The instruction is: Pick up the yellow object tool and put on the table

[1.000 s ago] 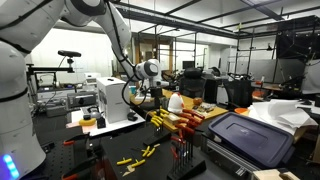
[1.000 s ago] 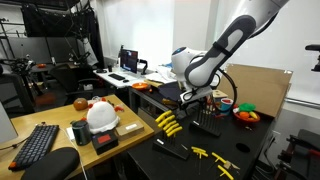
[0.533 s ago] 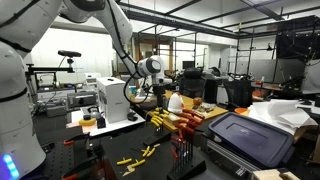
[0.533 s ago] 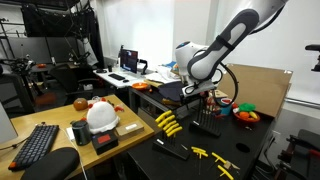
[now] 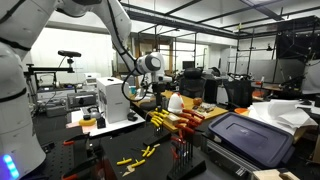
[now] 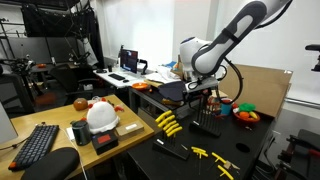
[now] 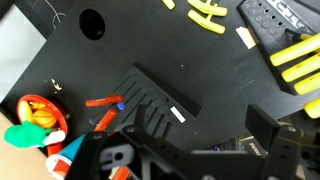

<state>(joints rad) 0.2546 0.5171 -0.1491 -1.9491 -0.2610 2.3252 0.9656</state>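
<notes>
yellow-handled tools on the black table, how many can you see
About 9: around five standing in the rack, one yellow T-handle hex key mid-table, a second right beside it, and two more near the black table's camera-side edge. Others may be hidden behind the arm.

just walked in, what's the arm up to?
The Panda arm's end effector hovers open, with nothing in it, above the black tool rack on the dark table. Several yellow-handled tools lie loose on the table near the rack, and none is gripped. The pick has not happened yet.
</notes>
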